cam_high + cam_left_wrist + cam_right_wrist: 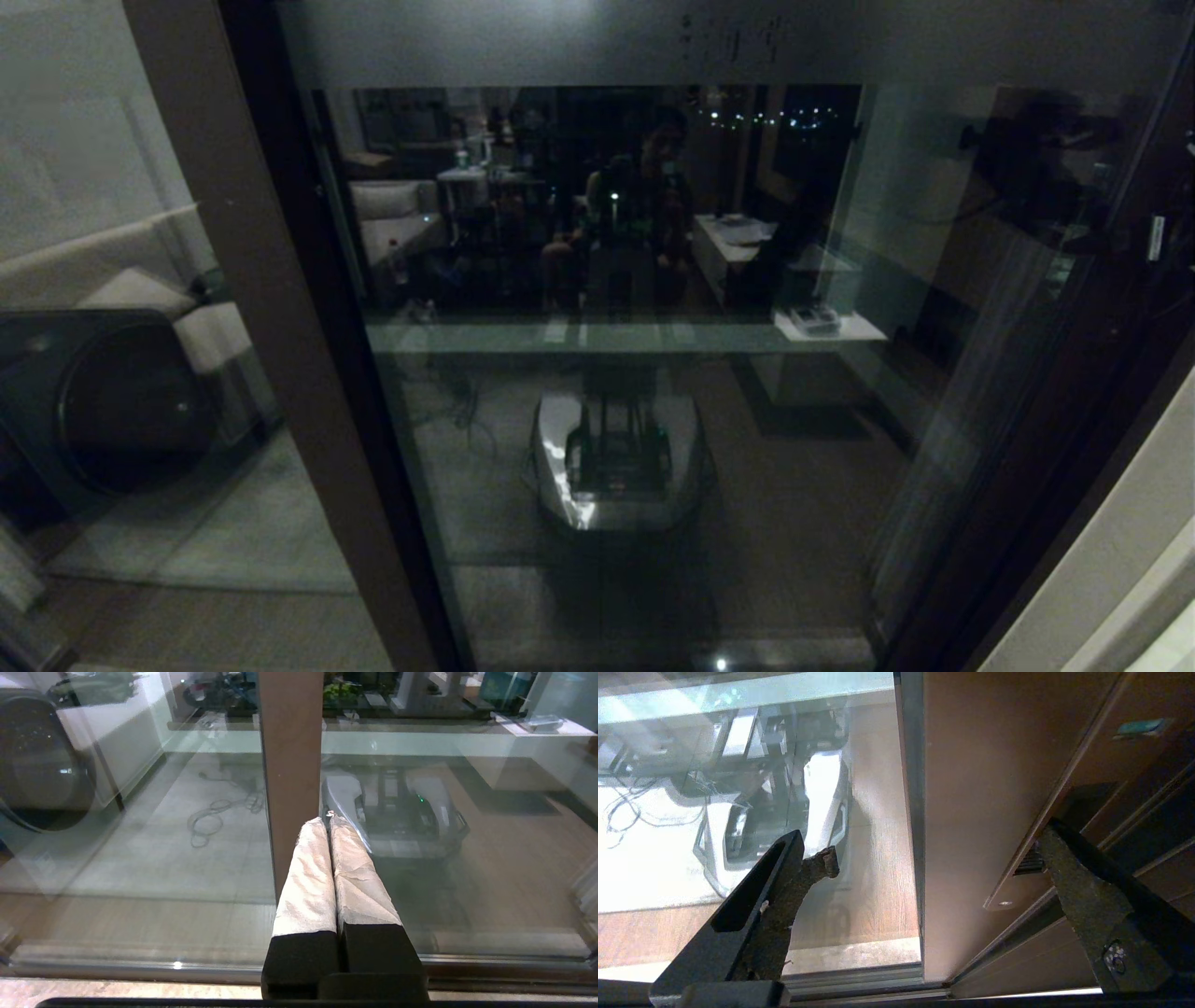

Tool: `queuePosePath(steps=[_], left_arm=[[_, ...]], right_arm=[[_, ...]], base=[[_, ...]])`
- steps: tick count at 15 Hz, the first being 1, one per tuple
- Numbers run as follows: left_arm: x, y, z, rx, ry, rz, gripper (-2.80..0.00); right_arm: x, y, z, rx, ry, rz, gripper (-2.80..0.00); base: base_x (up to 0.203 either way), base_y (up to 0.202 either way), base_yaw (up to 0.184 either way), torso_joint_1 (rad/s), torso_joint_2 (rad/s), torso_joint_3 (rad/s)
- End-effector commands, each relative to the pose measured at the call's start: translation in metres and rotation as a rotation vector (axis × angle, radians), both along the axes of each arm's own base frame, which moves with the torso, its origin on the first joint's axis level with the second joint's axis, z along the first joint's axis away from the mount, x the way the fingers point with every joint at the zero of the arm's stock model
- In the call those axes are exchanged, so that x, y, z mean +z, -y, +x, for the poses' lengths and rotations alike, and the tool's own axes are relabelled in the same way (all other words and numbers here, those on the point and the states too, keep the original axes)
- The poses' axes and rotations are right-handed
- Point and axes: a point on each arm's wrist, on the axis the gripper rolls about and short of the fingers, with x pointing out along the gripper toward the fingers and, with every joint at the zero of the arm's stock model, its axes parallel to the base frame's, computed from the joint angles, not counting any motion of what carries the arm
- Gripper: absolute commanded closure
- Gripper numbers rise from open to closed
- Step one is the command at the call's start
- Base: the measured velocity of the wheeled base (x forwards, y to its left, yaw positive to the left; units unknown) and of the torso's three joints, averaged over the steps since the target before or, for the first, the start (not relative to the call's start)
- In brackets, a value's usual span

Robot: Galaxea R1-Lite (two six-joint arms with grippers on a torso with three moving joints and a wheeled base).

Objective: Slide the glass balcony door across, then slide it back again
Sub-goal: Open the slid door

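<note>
Right gripper [924, 858], jaws spread wide and grasping nothing, straddles the right-hand dark brown stile [971, 812] of the tall clear-glass balcony door in its dark brown frame [635, 392]; one fingertip [1057, 844] rests at the slim recessed handle [1020, 868], the proper purchase. Left gripper [329, 826], cloth-wrapped fingers pressed together and empty, points at a brown upright [289, 765]. The door stands directly ahead, filling the head view, frosted band [728, 42] uppermost. Long axis vertical; face toward the robot; travel presumably sideways along the bottom track [859, 977]. Judged heavy, rigid, slippery and breakable: push the frame, not the glass.
</note>
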Motion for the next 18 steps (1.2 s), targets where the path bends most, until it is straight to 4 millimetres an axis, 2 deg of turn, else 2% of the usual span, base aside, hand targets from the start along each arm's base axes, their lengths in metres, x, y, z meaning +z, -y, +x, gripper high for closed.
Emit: queuePosePath(steps=[1, 8, 18], left_arm=[[0.0, 0.0, 0.0, 0.0, -0.002, 0.0, 0.0], [0.0, 0.0, 0.0, 0.0, -0.002, 0.0, 0.0], [0.0, 0.0, 0.0, 0.0, -0.002, 0.0, 0.0]], right_arm=[[-0.001, 0.0, 0.0, 0.005, -0.003, 0.003, -2.8], [0.008, -0.01, -0.013, 0.01, 0.006, -0.005, -2.8], [0.009, -0.01, -0.015, 0.006, 0.009, -0.008, -2.8]], base=[[0.0, 0.0, 0.0, 0.0, 0.0, 0.0], [0.0, 0.0, 0.0, 0.0, 0.0, 0.0], [0.0, 0.0, 0.0, 0.0, 0.0, 0.0]])
